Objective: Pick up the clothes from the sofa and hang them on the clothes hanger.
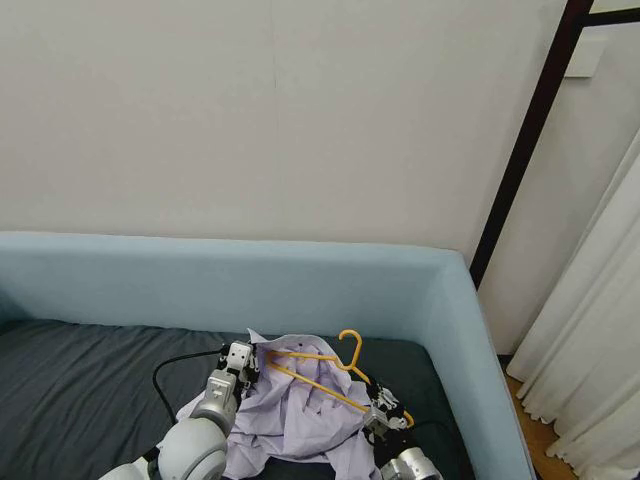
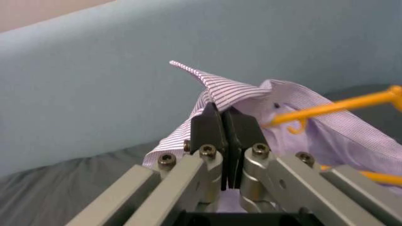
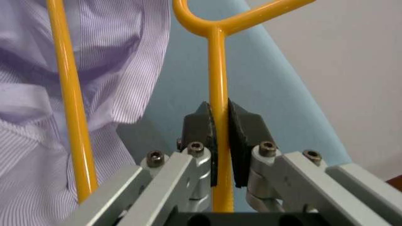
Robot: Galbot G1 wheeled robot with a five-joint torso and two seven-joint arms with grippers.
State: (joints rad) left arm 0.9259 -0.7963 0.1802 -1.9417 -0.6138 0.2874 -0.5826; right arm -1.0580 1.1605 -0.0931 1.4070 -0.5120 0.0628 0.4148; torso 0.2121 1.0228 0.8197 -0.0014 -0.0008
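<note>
A lilac striped shirt (image 1: 290,415) lies bunched on the dark sofa seat (image 1: 90,390), with a yellow hanger (image 1: 330,380) partly threaded through it. My left gripper (image 1: 248,362) is shut on the shirt's collar edge (image 2: 217,92) at the hanger's left end. My right gripper (image 1: 383,410) is shut on the hanger's upper right bar. The hanger's hook (image 1: 350,342) points up toward the sofa back. In the right wrist view another hanger bar (image 3: 69,103) runs over the shirt fabric (image 3: 119,52).
The light blue sofa back (image 1: 230,280) and right armrest (image 1: 480,380) enclose the seat. A dark door frame (image 1: 520,150) and white curtain (image 1: 600,330) stand at the right. A black cable (image 1: 170,370) loops beside my left arm.
</note>
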